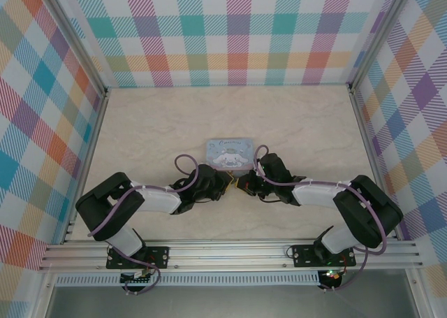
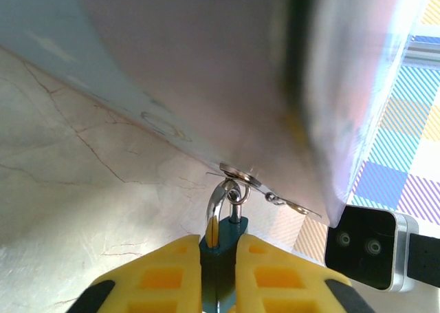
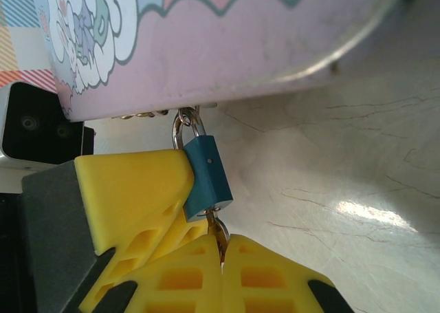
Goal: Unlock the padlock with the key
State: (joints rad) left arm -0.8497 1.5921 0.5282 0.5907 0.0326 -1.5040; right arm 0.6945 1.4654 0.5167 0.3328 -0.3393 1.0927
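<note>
Padlock [image 3: 206,179] hangs by its thin shackle [image 3: 185,126] from the clasp [image 2: 237,174] on the near side of the tin [image 1: 230,152], which rests at the middle of the counter [image 1: 160,122]. The lock sits just in front of the tin, between the two arms.

The left claw [image 2: 220,243] is closed on the blue body, one yellow finger on each flat face, with the shackle poking out past the fingertips toward the tin.

The right claw [image 3: 220,247] is pinched shut on the key [image 3: 218,229]. The key and its little ring sit right at the bottom end of the padlock, touching it. How deep the blade sits in the keyhole cannot be told.

What matters next is the line-up. Seen from the right wrist, the padlock's long axis runs from the clasp straight back toward the right claw, leaning slightly. The key lies along that same axis at the keyhole end. The right arm is therefore the one placed to turn the key, probably by rolling its wrist about that axis. Meanwhile the left claw braces the body against twisting.

From above, both arms reach forward and inward with elbows splayed out. Their forearms converge so the claws meet nose to nose just short of the tin.
</note>
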